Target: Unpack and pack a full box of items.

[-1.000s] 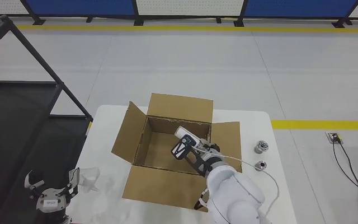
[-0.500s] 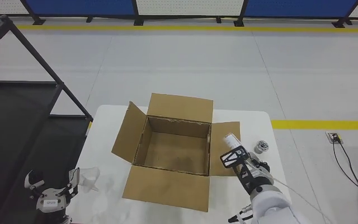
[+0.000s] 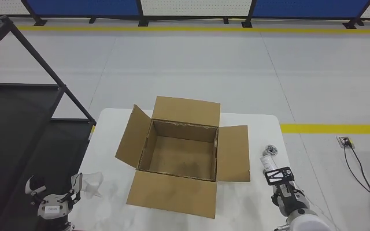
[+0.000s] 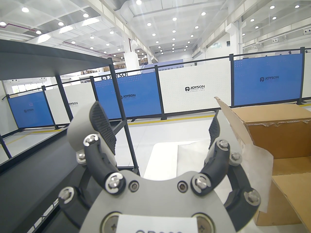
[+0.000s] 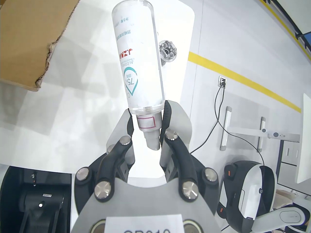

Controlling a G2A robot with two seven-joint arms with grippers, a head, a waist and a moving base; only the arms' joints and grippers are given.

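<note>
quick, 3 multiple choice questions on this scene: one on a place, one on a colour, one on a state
1. Where is the plastic bottle? A in the cardboard box; B over the table, beside the box; C on the floor.
2. The box is: A brown; B blue; C black.
3. The left gripper is: A open; B shut on the bottle; C shut on a flap.
Key: 1B, the right gripper holds it by the neck outside the box; 2A, plain brown card; 3A, fingers apart, nothing between.
</note>
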